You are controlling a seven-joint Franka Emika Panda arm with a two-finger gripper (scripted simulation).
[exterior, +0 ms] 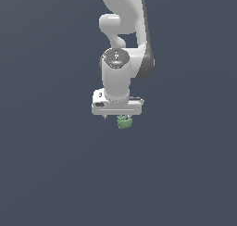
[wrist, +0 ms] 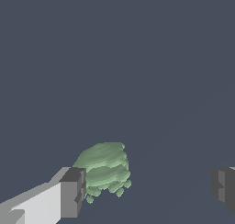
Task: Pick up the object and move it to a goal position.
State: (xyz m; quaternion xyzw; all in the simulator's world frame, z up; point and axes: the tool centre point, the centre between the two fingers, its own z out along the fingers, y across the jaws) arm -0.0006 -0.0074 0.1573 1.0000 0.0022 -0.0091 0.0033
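Note:
The object (wrist: 104, 169) is a small pale green lumpy block with ragged edges, lying on the dark grey floor. In the wrist view my gripper (wrist: 149, 190) is open, its jaws wide apart. The block sits between them, right beside one dark finger pad (wrist: 73, 192) and far from the other pad (wrist: 224, 185). In the exterior view the white arm hangs straight down over the spot. The gripper (exterior: 118, 115) is just above the object (exterior: 124, 122), which peeks out under the hand. I cannot tell whether the near pad touches the block.
Flat dark grey floor (exterior: 51, 174) spreads all around with no other objects in view. The white arm's upper links (exterior: 122, 16) rise toward the exterior view's top.

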